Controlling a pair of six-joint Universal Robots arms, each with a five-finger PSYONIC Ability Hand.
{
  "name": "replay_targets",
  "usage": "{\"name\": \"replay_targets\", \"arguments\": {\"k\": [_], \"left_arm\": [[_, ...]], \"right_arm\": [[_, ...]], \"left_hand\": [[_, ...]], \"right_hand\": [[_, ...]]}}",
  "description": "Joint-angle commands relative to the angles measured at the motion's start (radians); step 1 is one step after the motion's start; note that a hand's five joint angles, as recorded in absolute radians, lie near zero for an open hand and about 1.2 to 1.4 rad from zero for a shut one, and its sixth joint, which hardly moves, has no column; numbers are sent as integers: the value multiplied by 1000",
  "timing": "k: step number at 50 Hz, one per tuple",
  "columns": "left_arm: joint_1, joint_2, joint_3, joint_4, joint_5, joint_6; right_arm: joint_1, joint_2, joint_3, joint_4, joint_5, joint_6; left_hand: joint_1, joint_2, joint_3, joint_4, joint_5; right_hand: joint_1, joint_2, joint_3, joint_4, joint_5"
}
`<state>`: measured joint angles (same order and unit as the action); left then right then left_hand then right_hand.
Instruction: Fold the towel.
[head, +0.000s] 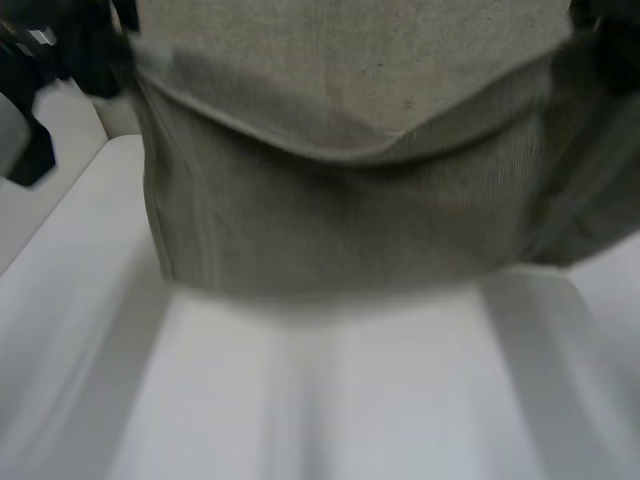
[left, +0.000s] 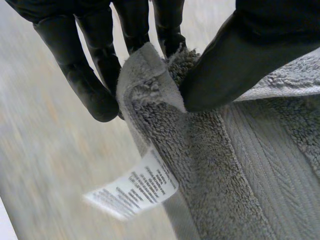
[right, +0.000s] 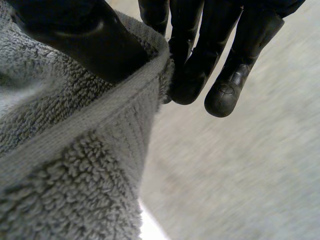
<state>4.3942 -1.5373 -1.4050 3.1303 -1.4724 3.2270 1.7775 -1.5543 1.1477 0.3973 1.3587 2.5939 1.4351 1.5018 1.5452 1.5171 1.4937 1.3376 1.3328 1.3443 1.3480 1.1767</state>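
Observation:
A grey terry towel (head: 340, 200) hangs lifted above the white table (head: 330, 400), close in front of the head camera, sagging in the middle. My left hand (left: 220, 65) pinches one upper corner between thumb and fingers; a white care label (left: 135, 190) dangles just below that corner. At the opposite upper corner my right hand (right: 95, 40) pinches the hemmed edge of the towel (right: 75, 165) the same way. In the head view the left hand (head: 95, 50) and right hand (head: 610, 45) are dark shapes at the towel's two top corners.
The towel's lower edge hangs just above the table's far part. The near part of the table lies bare in front of me. A dark part of my left arm (head: 30, 140) is beside the table's left edge.

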Motion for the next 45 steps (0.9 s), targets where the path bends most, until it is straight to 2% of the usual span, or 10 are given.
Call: {"name": "replay_targets", "arguments": {"k": [1, 9, 13, 14, 16, 18, 23, 25, 30, 45], "left_arm": [[-10, -275, 17, -113, -11, 63], [-13, -467, 237, -108, -63, 191], [-16, -463, 354, -73, -86, 185], [-18, -457, 392, -9, -88, 183], [-24, -434, 400, 88, -89, 175], [-50, -323, 336, 309, -88, 152], [-61, -170, 152, 551, -78, 99], [-62, -156, 94, 566, -72, 93], [-50, -161, -61, 538, -63, 82], [-35, -333, -331, 288, -65, 94]], "right_arm": [[5, 174, -5, 98, 20, -120], [53, 352, -167, -61, 46, -124], [79, 370, -207, -456, 114, -115], [85, 364, -194, -611, 134, -115], [88, 350, -175, -737, 145, -115], [94, 326, -154, -806, 148, -115], [129, 261, -120, -792, 145, -107], [143, 261, -103, -756, 142, -107], [154, 266, 24, -566, 116, -113], [165, 307, 375, -357, 109, -149]], "left_hand": [[-39, -106, -149, -121, -272], [-39, -106, -149, -121, -272], [-39, -106, -149, -121, -272], [-39, -106, -149, -121, -272], [-39, -106, -149, -121, -272], [-39, -106, -149, -121, -272], [-39, -106, -149, -121, -272], [-39, -106, -149, -121, -272], [-39, -106, -149, -121, -272], [-39, -106, -149, -121, -272]], "right_hand": [[59, 63, 52, 48, 45], [59, 63, 52, 48, 45], [59, 63, 52, 48, 45], [59, 63, 52, 48, 45], [59, 63, 52, 48, 45], [59, 63, 52, 48, 45], [59, 63, 52, 48, 45], [59, 63, 52, 48, 45], [59, 63, 52, 48, 45], [59, 63, 52, 48, 45]]}}
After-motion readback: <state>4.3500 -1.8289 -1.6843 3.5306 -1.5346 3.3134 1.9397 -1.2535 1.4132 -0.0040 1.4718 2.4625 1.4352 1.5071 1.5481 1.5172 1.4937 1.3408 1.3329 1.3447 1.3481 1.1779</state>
